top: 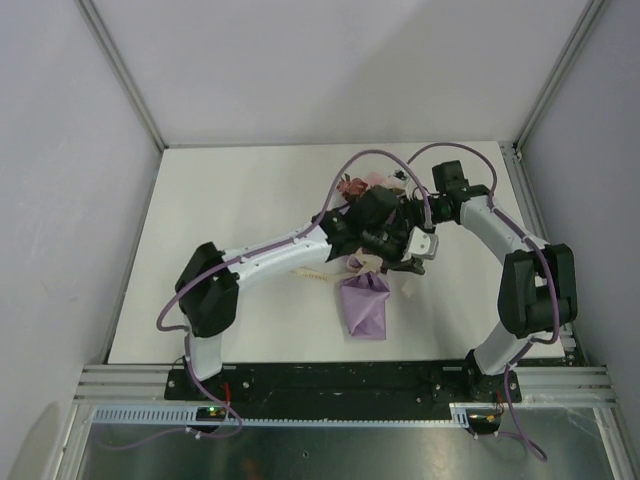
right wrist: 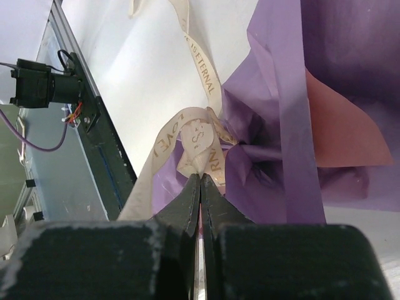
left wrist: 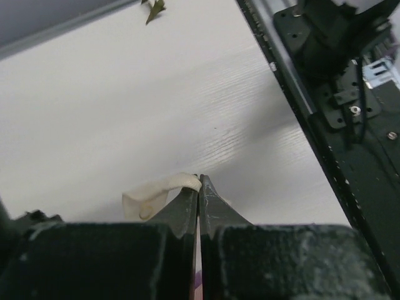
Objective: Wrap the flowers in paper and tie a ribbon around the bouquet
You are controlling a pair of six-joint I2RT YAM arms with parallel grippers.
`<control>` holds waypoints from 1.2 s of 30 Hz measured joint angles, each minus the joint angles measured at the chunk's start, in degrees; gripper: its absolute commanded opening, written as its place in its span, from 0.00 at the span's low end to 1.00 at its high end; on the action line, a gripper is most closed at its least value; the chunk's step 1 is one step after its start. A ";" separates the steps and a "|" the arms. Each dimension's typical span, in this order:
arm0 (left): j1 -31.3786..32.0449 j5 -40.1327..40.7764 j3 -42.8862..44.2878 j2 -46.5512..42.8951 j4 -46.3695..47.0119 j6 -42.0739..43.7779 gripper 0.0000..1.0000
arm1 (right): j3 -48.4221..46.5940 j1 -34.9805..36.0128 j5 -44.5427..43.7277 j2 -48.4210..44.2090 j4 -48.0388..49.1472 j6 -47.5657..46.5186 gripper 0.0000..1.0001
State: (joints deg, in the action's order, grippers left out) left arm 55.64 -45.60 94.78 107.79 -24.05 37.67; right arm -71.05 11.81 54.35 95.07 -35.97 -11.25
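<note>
Both sets of jaws are clenched on the long cream-beige fabric ribbon (right wrist: pixel 201 75)! The right gripper (right wrist: pixel 200 178) pinches the loop right at the waist of the lilac-purple paper bouquet (top: pixel 365 305), mid-frame on the white worktop (top: pixel 240 200). The left gripper (left wrist: pixel 199 182) nips a loose end. Seen from overhead, the bouquet's long axis runs top to bottom, so tightening looks like a sideways pull, apart.

Lilac paper (right wrist: pixel 350 37); cream, gold-lettered ribbon (right wrist: pixel 201 65)

White tabletop (top: pixel 230 200), pale grey enclosure walls (top: pixel 330 60), aluminium corner posts (top: pixel 125 75), black mounting rail (top: pixel 340 380) at near edge
</note>
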 measured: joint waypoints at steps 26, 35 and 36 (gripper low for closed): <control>-18.12 5.73 -23.85 -22.36 15.52 -20.76 0.64 | 0.00 0.33 4.66 1.11 -3.13 -4.31 0.00; -18.67 3.78 -29.42 -21.53 9.22 -5.11 0.68 | 0.00 6.36 3.98 -4.79 -4.50 -7.98 0.00; -18.25 3.56 -29.42 -21.11 9.11 -3.67 0.68 | 0.00 6.69 3.89 -4.92 -4.76 -8.31 0.00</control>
State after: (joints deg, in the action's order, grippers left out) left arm 37.39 -42.04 65.36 86.67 -14.94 34.00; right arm -71.05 18.50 58.24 90.15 -40.73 -19.55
